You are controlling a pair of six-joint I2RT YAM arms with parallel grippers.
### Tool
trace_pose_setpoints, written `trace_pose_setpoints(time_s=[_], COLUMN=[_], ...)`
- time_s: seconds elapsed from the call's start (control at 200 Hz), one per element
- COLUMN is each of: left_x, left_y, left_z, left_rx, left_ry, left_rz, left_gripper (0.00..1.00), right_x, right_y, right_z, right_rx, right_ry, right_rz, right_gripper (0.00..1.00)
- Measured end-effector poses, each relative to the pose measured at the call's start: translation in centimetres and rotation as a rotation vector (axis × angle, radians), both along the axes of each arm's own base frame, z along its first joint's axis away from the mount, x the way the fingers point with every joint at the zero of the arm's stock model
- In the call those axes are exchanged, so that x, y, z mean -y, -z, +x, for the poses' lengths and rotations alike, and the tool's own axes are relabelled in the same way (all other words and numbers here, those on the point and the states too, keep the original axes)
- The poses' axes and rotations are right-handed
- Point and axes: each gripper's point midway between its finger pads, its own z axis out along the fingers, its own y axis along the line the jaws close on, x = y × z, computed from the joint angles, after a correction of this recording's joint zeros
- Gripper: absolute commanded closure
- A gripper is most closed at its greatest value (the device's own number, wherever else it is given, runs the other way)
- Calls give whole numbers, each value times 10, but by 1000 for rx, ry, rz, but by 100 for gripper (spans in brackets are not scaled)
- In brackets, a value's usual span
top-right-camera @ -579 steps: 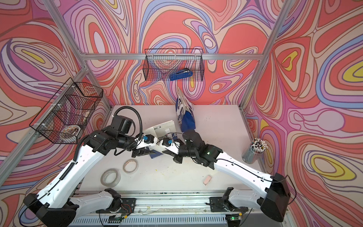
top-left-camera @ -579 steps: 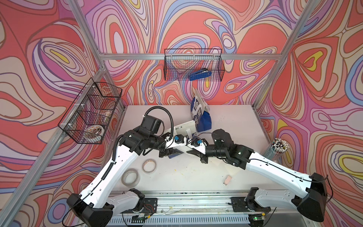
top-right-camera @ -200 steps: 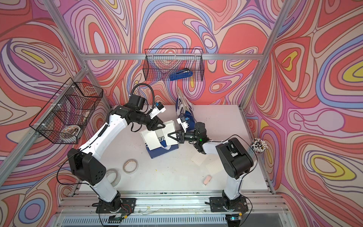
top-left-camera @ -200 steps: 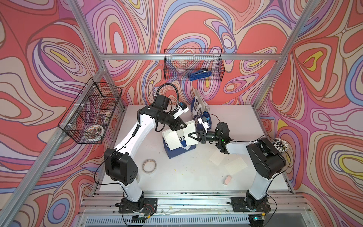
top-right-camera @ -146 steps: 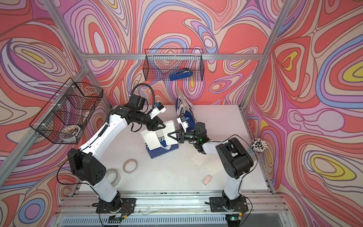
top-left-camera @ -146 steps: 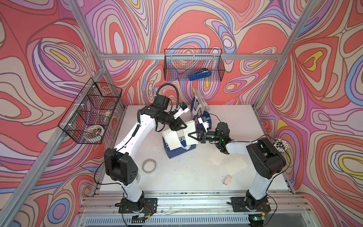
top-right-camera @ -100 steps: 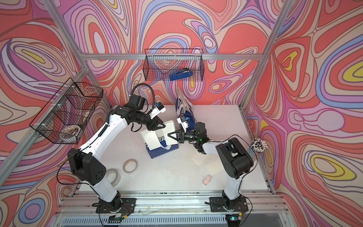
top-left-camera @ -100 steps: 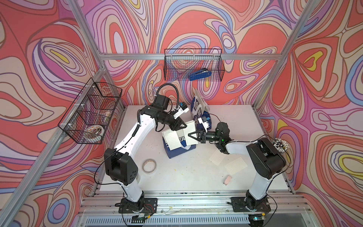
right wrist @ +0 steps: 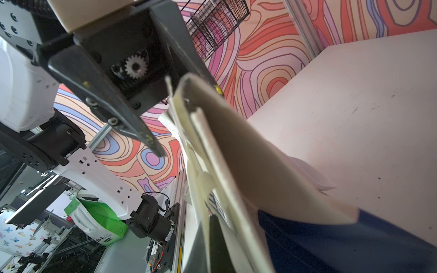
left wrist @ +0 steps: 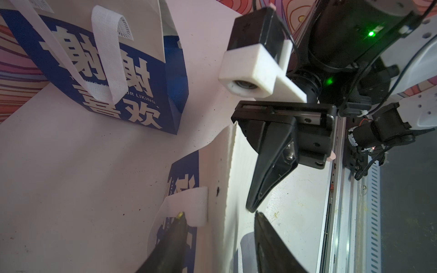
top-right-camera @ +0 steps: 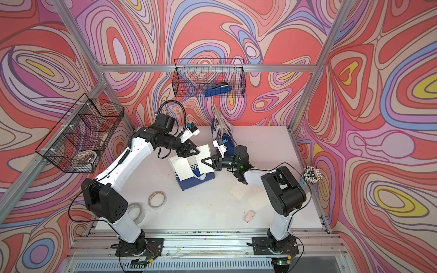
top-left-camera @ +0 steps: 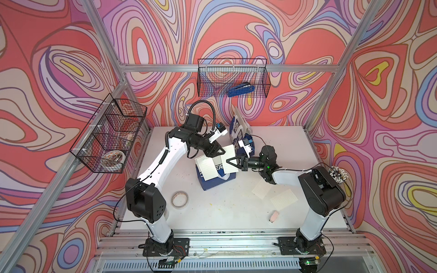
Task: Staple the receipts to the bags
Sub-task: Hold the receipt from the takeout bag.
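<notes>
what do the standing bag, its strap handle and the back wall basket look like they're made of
Standing bag: looks like matte printed paper, holding crisp folded edges. Strap handle: probably woven or non-woven fabric tape, with a dotted embossed texture. Back wall basket: thin black wire mesh, likely coated metal.

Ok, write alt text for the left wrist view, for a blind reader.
The black right tool is shut on the white paper edge of a blue-and-white bag, while the left tool stands open astride that edge. Beyond, a second blue bag with white Chinese characters and strap handle stands on the white table.
</notes>
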Motion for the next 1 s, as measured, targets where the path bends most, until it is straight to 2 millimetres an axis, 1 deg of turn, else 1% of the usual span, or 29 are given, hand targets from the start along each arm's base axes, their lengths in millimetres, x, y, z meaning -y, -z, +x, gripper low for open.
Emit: trace_pose_setpoints(time_s=[0.02,0.04,0.1,0.135,0.24,0.26,0.295,0.335,0.471,0.641,0.711,0.746,0.796,0.851,0.876,0.896,0.956,0.966,1.001], left_x=[0,0,0,0,0,1,1,1,1,1,1,1,1,1,1,1,0,1,0], left_y=[0,0,0,0,-1,-2,-2,-2,-1,0,0,0,0,0,0,-1,-1,-1,-1], left_z=[0,0,0,0,1,1,2,2,3,3,3,3,3,2,2,1,1,1,2], left_rx=[2,1,4,6,11,13,14,14,11,10,9,9,9,7,8,8,7,7,9], left_ry=[2,1,3,5,10,11,12,12,11,11,11,11,12,14,16,17,18,19,19], left_rz=[0,0,1,1,2,2,3,3,4,5,5,5,5,6,7,8,9,9,10], left_gripper=[72,74,85,89,89,86,78,75,74,76,83,89,100,100,100,100,100,97,81], right_x=[0,0,0,0,0,0,0,0,0,0,0,0,0,0,1,1,1,1,1], right_y=[-1,-2,-4,-4,-4,-4,-4,-3,0,4,6,6,7,8,8,8,7,7,6], right_z=[0,-1,-1,-1,-1,-1,-1,-1,-1,-2,-2,-2,-2,-2,-2,-2,-1,-1,0], right_rx=[4,6,13,14,13,13,13,13,5,-2,-5,-4,-5,-3,-4,-5,-4,-4,-2], right_ry=[0,-1,-2,-2,-2,-2,-2,-2,-3,-6,-6,-6,-6,-6,-5,-3,5,6,10], right_rz=[1,2,3,3,2,2,2,0,-10,-23,-28,-30,-32,-34,-35,-35,-37,-37,-37], right_gripper=[100,100,100,100,100,100,100,100,100,100,100,100,100,100,95,94,97,98,100])
